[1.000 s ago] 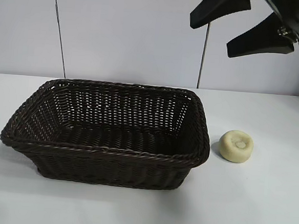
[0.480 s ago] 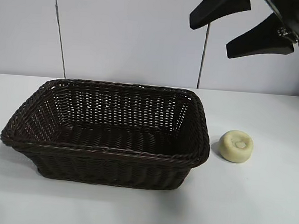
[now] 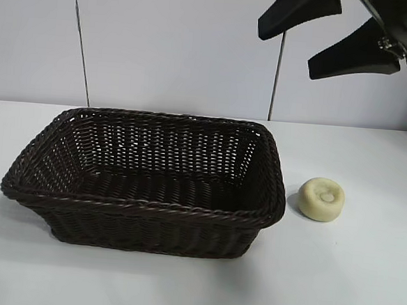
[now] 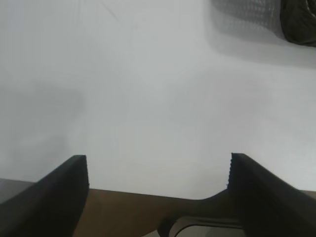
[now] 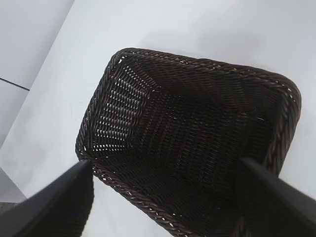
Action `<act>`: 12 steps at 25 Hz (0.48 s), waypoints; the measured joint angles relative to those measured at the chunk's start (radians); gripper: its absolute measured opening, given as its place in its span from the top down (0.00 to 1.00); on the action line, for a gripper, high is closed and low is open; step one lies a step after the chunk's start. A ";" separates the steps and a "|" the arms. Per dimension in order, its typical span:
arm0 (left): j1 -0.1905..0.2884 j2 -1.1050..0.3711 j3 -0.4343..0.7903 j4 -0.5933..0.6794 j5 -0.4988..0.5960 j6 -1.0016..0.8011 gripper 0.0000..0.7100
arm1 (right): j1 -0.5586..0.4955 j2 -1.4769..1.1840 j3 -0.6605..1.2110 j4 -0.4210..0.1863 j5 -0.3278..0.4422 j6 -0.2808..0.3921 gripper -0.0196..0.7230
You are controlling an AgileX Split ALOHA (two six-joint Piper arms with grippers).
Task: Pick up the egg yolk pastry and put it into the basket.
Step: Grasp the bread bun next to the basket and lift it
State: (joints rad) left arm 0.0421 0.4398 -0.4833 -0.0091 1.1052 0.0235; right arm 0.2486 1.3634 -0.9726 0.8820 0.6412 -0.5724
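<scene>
The egg yolk pastry (image 3: 321, 198), a small pale round puck with a dimple, lies on the white table just right of the basket (image 3: 144, 208). The basket is a large dark brown wicker one and holds nothing. My right gripper (image 3: 286, 52) is open and empty, high above the basket's right end and the pastry. Its wrist view looks down into the basket (image 5: 197, 64) between open jaws (image 5: 165, 164); the pastry does not show there. My left gripper (image 4: 158, 159) is open and empty over bare table, with a corner of the basket (image 4: 298, 22) far off.
The white table (image 3: 362, 275) runs back to a pale wall (image 3: 169, 45) behind the basket. In the left wrist view the table's near edge and a brown floor (image 4: 133, 212) show below the jaws.
</scene>
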 joint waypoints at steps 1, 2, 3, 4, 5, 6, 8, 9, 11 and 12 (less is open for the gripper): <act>0.000 -0.002 0.000 -0.001 -0.001 0.000 0.20 | 0.000 0.000 0.000 0.000 0.000 0.000 0.21; 0.000 -0.004 0.000 -0.001 -0.001 0.000 0.20 | 0.000 0.000 0.000 0.000 0.000 0.000 0.21; 0.000 -0.006 0.000 -0.001 -0.001 0.000 0.20 | 0.000 0.000 0.000 0.000 0.000 0.000 0.21; 0.000 -0.006 0.000 -0.002 -0.001 0.001 0.20 | 0.000 0.000 0.000 0.000 0.000 0.000 0.21; 0.000 -0.006 0.000 -0.002 -0.001 0.001 0.20 | 0.000 0.000 0.000 0.000 0.000 0.000 0.21; 0.000 -0.006 0.000 -0.003 -0.001 0.001 0.20 | 0.000 0.000 0.000 0.000 0.000 0.000 0.21; 0.000 -0.006 0.000 -0.003 -0.001 0.001 0.20 | 0.000 0.000 0.000 0.000 0.000 0.000 0.21; 0.000 -0.010 0.000 -0.003 -0.001 0.001 0.20 | 0.000 0.000 0.000 0.000 0.000 0.000 0.21; -0.005 -0.034 0.000 -0.003 -0.001 0.001 0.20 | 0.000 0.000 0.000 0.000 0.000 0.000 0.21; -0.013 -0.056 0.000 -0.003 -0.001 0.001 0.20 | 0.000 0.000 0.000 0.000 0.000 0.000 0.21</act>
State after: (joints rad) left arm 0.0291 0.3839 -0.4833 -0.0121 1.1041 0.0244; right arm 0.2486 1.3634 -0.9726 0.8820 0.6412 -0.5724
